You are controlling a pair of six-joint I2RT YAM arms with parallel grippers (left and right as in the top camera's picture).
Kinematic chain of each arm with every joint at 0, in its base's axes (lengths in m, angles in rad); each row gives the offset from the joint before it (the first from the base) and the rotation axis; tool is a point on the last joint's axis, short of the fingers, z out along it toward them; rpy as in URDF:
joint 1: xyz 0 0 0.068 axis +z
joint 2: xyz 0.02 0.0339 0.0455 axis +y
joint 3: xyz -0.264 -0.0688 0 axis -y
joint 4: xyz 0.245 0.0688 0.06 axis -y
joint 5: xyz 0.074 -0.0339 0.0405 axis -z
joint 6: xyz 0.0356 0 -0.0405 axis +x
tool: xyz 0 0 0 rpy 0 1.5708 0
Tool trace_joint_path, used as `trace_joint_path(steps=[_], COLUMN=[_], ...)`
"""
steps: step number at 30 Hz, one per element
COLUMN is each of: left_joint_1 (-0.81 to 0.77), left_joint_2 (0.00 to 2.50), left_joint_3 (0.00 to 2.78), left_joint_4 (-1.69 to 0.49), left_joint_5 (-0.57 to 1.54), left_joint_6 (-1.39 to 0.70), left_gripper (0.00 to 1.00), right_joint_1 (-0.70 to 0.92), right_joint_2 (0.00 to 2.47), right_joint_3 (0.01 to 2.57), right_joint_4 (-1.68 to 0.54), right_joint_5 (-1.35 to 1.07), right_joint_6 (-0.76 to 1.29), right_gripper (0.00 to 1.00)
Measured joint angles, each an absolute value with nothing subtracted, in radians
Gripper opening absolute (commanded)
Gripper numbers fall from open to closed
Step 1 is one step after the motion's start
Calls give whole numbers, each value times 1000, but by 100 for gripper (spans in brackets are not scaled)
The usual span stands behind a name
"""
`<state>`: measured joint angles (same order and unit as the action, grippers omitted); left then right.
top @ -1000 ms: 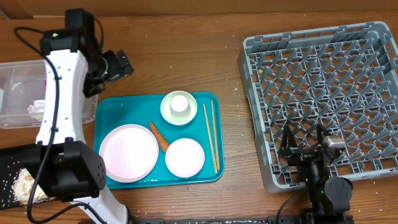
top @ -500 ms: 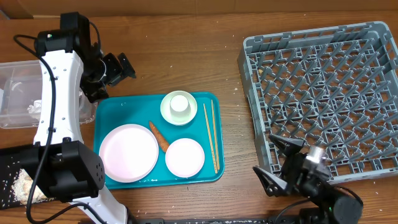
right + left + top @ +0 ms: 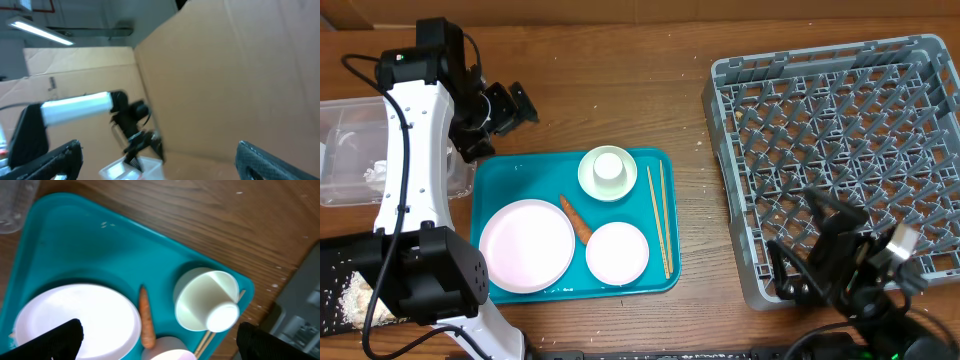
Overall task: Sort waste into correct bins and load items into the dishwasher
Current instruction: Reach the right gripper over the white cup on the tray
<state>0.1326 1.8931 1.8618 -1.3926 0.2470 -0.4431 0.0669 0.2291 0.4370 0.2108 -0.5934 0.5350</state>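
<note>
A teal tray [image 3: 510, 170] holds a large white plate [image 3: 527, 245], a small white bowl [image 3: 617, 253], an orange carrot [image 3: 576, 218], a white cup in a pale green bowl and a pair of chopsticks [image 3: 660, 215]. My left gripper [image 3: 505, 105] is open and empty above the tray's far left corner. In the left wrist view the carrot [image 3: 146, 317], cup [image 3: 206, 300] and large plate [image 3: 75, 315] lie below its open fingers [image 3: 160, 342]. My right gripper [image 3: 820, 245] is open and empty over the near left part of the grey dish rack [image 3: 840, 150]. The right wrist view is blurred.
A clear plastic bin [image 3: 350, 150] stands at the left edge. A black bin with pale scraps [image 3: 345, 290] lies at the near left. Crumbs dot the wooden table. Cardboard walls stand behind the table.
My right arm has risen higher over the rack's near left part. My left gripper has barely moved.
</note>
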Motion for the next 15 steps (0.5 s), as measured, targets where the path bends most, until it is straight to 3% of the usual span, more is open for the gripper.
trace_joint_path(steps=[4,9,15], left_joint_1=[133,133,133], left_joint_2=[1895,1897,1898], left_joint_3=[1862,1864,1865], left_joint_4=[-1449,-1459,-1459], left_joint_5=[116,31,2], left_joint_6=[-443,-443,-447], left_gripper=[100,100,100], right_joint_1=[67,86,278], right_joint_2=[546,949,1433], right_joint_3=[787,1208,1533], right_joint_4=[9,-197,-325], right_joint_5=[-627,-850,-1055], right_joint_6=[435,406,391], right_gripper=[100,100,100])
